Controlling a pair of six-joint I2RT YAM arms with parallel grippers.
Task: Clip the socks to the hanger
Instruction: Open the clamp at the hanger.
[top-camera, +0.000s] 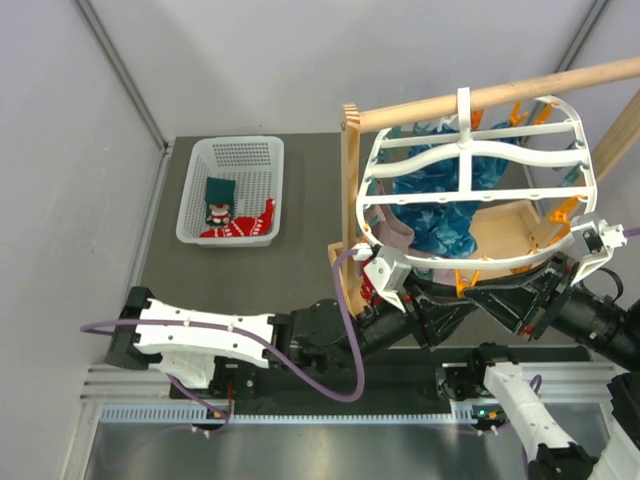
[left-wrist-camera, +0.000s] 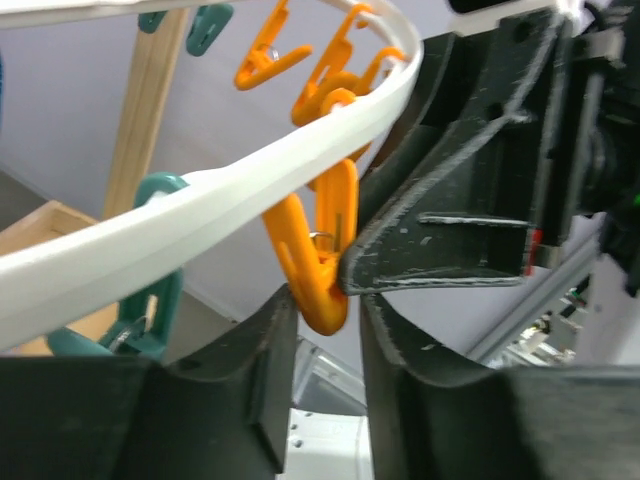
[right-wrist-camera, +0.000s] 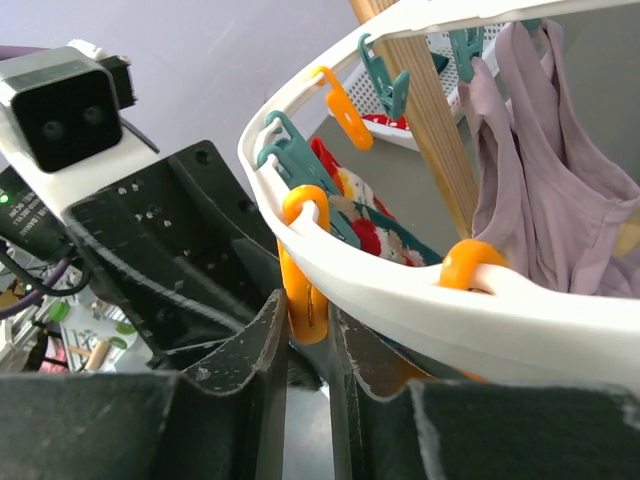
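The white oval hanger (top-camera: 463, 150) hangs from a wooden rod. At its near rim (right-wrist-camera: 450, 290), my right gripper (right-wrist-camera: 306, 308) is shut on a hanging orange clip (right-wrist-camera: 300, 270). From the other side, my left gripper (left-wrist-camera: 325, 305) stands open around the lower end of that clip (left-wrist-camera: 325, 270). One finger touches it, and a narrow gap shows at the other. A red, white and green sock (right-wrist-camera: 365, 215) shows behind the rim under teal clips (right-wrist-camera: 290, 160); whether it is clipped is hidden. A dark green sock (top-camera: 218, 192) and a red sock (top-camera: 245, 225) lie in the basket.
The white perforated basket (top-camera: 195, 190) stands at the back left. The wooden stand's rod (top-camera: 500, 95) and post (top-camera: 350, 200) carry the hanger over a wooden tray (top-camera: 505, 230). A teal-blue cloth (top-camera: 450, 215) and a mauve cloth (right-wrist-camera: 540, 180) hang inside the frame.
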